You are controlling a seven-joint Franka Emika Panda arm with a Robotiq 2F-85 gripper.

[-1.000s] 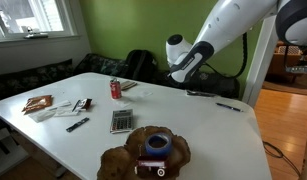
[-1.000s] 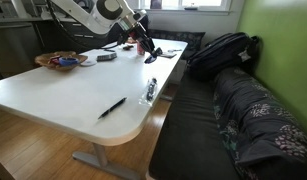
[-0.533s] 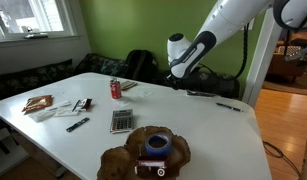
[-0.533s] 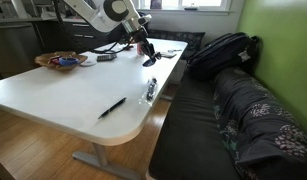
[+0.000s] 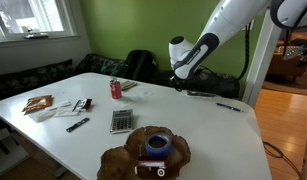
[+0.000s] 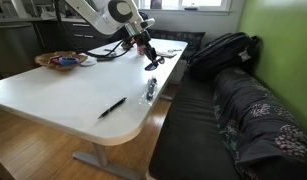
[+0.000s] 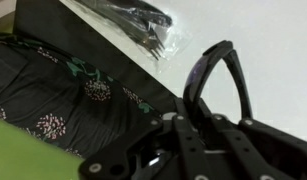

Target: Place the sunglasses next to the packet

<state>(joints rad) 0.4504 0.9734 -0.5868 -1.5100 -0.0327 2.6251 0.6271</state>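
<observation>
My gripper is shut on the small black sunglasses and holds them above the white table near its far edge. In the wrist view the sunglasses stick out as a dark curved loop from between the shut fingers of my gripper. The packet, clear plastic with black cutlery inside, lies at the table's edge ahead of the sunglasses. It shows in both exterior views. In the exterior view from the bench side my gripper is beyond the packet.
A black pen lies near the packet. A red can, a calculator, a brown bowl with blue tape and small wrappers are on the table. A dark bench with a backpack runs along the edge.
My gripper has moved with the sunglasses a short way along the table's edge toward the packet, and sits slightly lower over the table.
</observation>
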